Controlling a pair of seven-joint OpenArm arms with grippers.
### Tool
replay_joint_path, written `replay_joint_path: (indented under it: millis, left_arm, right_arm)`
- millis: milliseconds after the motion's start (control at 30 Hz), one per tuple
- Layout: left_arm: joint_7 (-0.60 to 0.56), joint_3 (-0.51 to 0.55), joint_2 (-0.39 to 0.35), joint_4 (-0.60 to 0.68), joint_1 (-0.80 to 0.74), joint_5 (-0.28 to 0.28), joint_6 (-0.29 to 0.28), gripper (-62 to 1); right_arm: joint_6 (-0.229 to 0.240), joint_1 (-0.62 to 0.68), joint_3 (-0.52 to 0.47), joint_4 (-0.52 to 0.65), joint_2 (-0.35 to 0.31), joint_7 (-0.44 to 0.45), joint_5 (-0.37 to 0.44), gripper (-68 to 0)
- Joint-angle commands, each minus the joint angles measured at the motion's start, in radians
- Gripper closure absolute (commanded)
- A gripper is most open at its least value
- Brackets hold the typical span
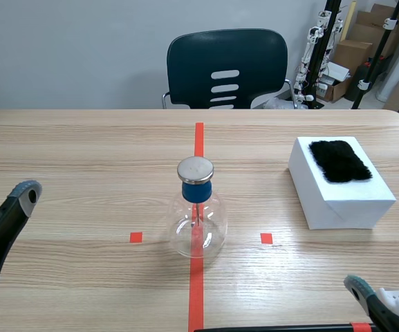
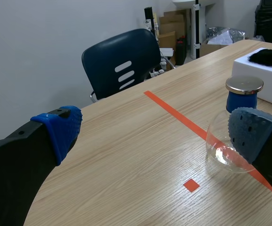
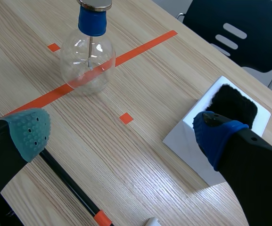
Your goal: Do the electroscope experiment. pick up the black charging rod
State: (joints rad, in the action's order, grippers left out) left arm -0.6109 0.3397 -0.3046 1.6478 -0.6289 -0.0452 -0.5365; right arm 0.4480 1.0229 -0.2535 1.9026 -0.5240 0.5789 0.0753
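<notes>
While both pincers stand released, my left gripper (image 2: 154, 132) well to the left of the glass electroscope flask (image 1: 196, 218) and my right gripper (image 3: 122, 129) spread wide, I see the black charging rod (image 3: 70, 184) lying flat at the table's (image 1: 81, 159) near edge, ungrasped, running out from under the right gripper's grey-green pad (image 3: 29, 132).

The scene view sits high above the near edge of the tabletop (image 1: 81, 152), between the arms. It faces straight across to a chair (image 1: 227, 69) and a wall. The left wrist view rides close above the wood, looking almost level past the left gripper (image 2: 154, 134) toward the glass flask (image 2: 220, 153). The right wrist view looks steeply down past the right gripper (image 3: 124, 132). All three views share the flask, the white box (image 1: 341, 197), the chair and the orange tape line (image 1: 199, 138).
</notes>
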Motion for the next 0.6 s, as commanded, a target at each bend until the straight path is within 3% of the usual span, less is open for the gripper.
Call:
replay_joint_path:
  millis: [0,567]
  left_arm:
    - [-0.016,-0.003,0.002,0.023,-0.003,-0.011,-0.002,-62.3]
    - [-0.016,-0.003,0.002,0.021,-0.002,-0.011,-0.002,-62.3]
  right_arm:
    - [-0.006,-0.009,-0.005,0.009,-0.011,0.015,0.014,-62.6]
    - [-0.006,-0.009,-0.005,0.009,-0.011,0.015,0.003,-62.6]
